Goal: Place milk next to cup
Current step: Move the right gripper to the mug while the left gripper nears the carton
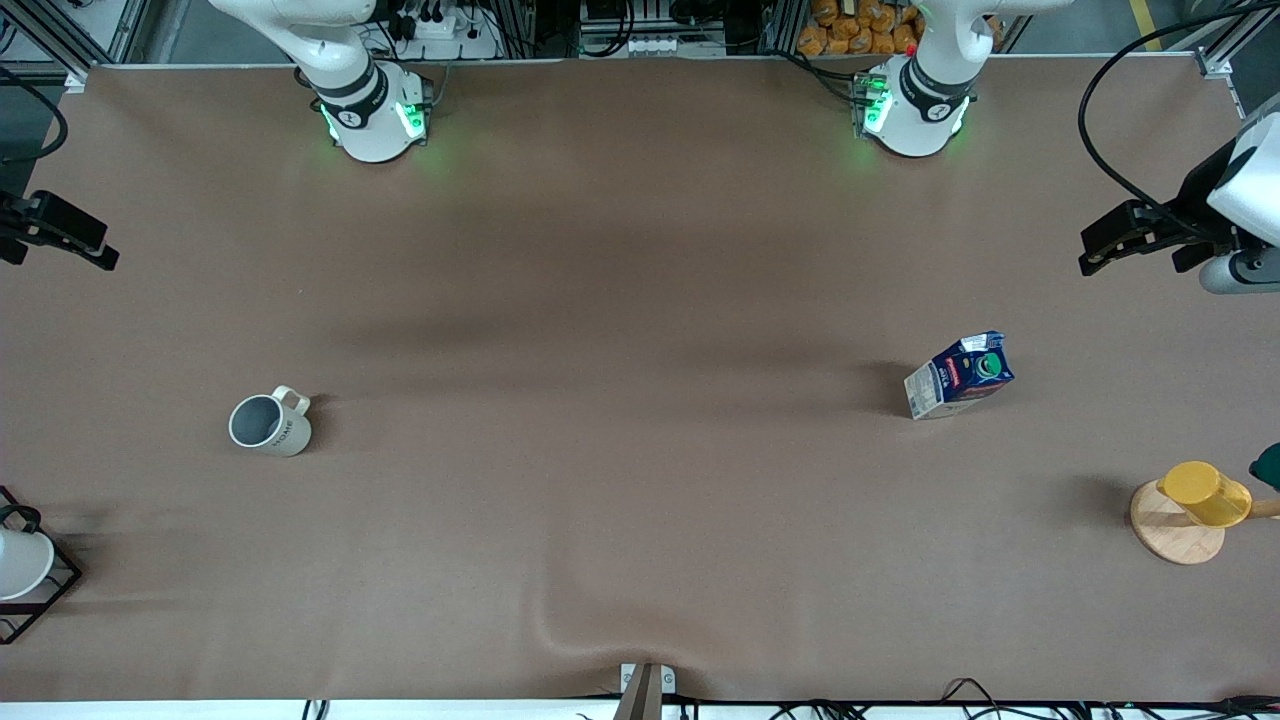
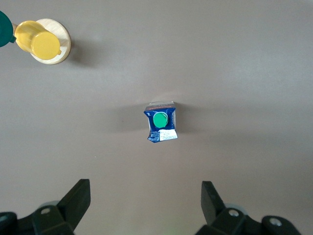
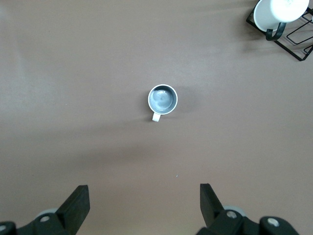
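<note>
The milk (image 1: 958, 377), a small dark blue carton with a green round cap, stands upright on the table toward the left arm's end. It also shows in the left wrist view (image 2: 161, 122). The cup (image 1: 270, 423), a cream-beige mug with a grey inside, stands toward the right arm's end and shows in the right wrist view (image 3: 162, 99). My left gripper (image 1: 1105, 245) (image 2: 145, 200) is open and empty, high over the table's left-arm end. My right gripper (image 1: 70, 232) (image 3: 145, 203) is open and empty, high over the table's right-arm end.
A yellow cup (image 1: 1205, 493) hangs on a wooden mug stand near the left arm's end, nearer the camera than the milk. A white cup (image 1: 20, 565) sits in a black wire rack (image 1: 60, 590) at the right arm's end. Brown cloth covers the table.
</note>
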### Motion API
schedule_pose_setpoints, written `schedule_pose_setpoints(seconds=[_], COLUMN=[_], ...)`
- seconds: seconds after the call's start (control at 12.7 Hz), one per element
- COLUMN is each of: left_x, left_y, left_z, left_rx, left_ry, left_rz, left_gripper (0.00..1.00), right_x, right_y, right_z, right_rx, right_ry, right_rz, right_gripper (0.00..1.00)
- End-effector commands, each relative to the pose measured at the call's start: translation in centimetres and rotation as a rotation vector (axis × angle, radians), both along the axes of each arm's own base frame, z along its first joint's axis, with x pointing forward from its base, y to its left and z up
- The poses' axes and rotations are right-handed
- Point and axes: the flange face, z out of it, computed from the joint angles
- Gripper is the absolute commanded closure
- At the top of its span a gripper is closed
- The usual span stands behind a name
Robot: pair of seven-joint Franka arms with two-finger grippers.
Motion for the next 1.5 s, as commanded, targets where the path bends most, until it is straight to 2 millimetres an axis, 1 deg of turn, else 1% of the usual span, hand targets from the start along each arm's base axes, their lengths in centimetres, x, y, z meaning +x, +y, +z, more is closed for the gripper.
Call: schedule_pose_setpoints(seconds=[0.0,0.24,0.32,0.39,0.47,0.55,0.63,0.79,1.11,1.18,1.34,1.42], left_x=[0.2,0.2,0.5,0.5,0.6,0.9,1.2,1.5,1.7,1.7,1.7,2.2], left_y=[-0.1,-0.4,-0.5,-0.6,-0.9,-1.0,-1.1,-2.1,-2.3,-2.3,-2.6,-2.9], left_z=[0.4,0.3,-0.1,-1.0,-2.5,-3.1,-3.3,-2.9,-2.6,-2.6,-2.3,-2.1], left_rx=[-0.011,0.0,-0.003,-0.011,-0.008,-0.009,-0.01,-0.002,-0.003,-0.003,-0.007,-0.008], left_ry=[-0.004,-0.003,0.005,0.024,0.051,0.044,0.027,0.0,-0.018,-0.018,-0.024,-0.032], left_rz=[-0.013,-0.018,-0.024,-0.034,-0.035,-0.035,-0.029,-0.039,-0.044,-0.044,-0.048,-0.053], left_gripper=[0.0,0.0,0.0,0.0,0.0,0.0,0.0,0.0,0.0,0.0,0.0,0.0], right_x=[0.3,0.3,0.3,0.3,0.3,0.3,0.3,0.7,1.8,2.2,3.3,3.4], right_y=[0.1,0.1,0.1,0.1,0.1,0.1,0.1,0.1,0.4,0.6,1.6,2.0], right_z=[0.3,0.3,0.3,0.3,0.3,0.3,0.2,-0.4,-2.3,-3.1,-5.4,-5.7], right_rx=[-0.009,-0.01,-0.01,-0.01,-0.01,-0.009,-0.007,-0.004,0.001,0.002,-0.007,-0.008], right_ry=[-0.004,-0.002,-0.004,-0.004,-0.004,-0.004,-0.003,0.008,0.043,0.057,0.099,0.103], right_rz=[-0.003,-0.003,-0.003,-0.003,-0.003,-0.003,-0.003,-0.003,0.005,0.014,0.044,0.051], right_gripper=[0.0,0.0,0.0,0.0,0.0,0.0,0.0,0.0,0.0,0.0,0.0,0.0])
